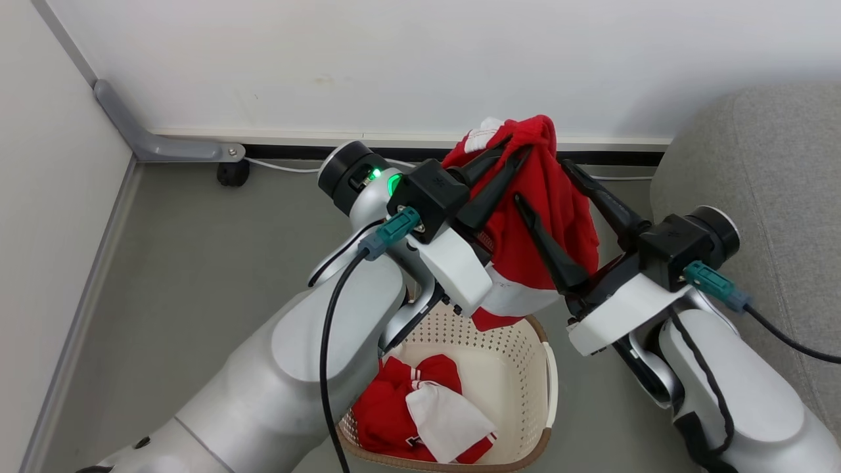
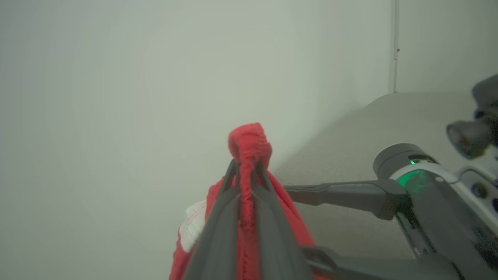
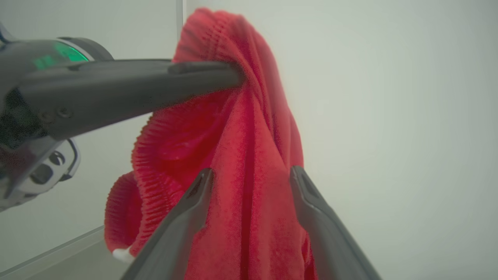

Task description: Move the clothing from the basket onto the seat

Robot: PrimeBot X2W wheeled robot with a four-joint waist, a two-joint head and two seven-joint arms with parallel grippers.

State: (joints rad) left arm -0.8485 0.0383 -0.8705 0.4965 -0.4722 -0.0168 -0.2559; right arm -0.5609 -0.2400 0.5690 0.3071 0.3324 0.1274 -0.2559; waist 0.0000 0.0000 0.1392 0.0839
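The task looks to be at an early stage, judging by how things lie; the left gripper (image 1: 516,150) is clamped shut on a bunched fold at the top of a red garment (image 1: 565,210) with white trim, holding it up in the air above the far side of the basket (image 1: 512,341), in front of the wall (image 1: 394,66); the garment's lower hem hangs just over the basket's far rim; the right gripper (image 1: 540,179) has its fingers spread wide on either side of the hanging cloth and grips nothing; the right wrist view shows the fabric draped between those parted fingers; more clothing (image 1: 394,407), red with a white panel, lies heaped on the basket's floor at the near left; the seat (image 1: 775,171) stands to the right, apart from the basket, and the part in view carries no clothing; so the held piece has yet to be carried right and laid down, and the heap in the basket remains to be fetched afterwards.
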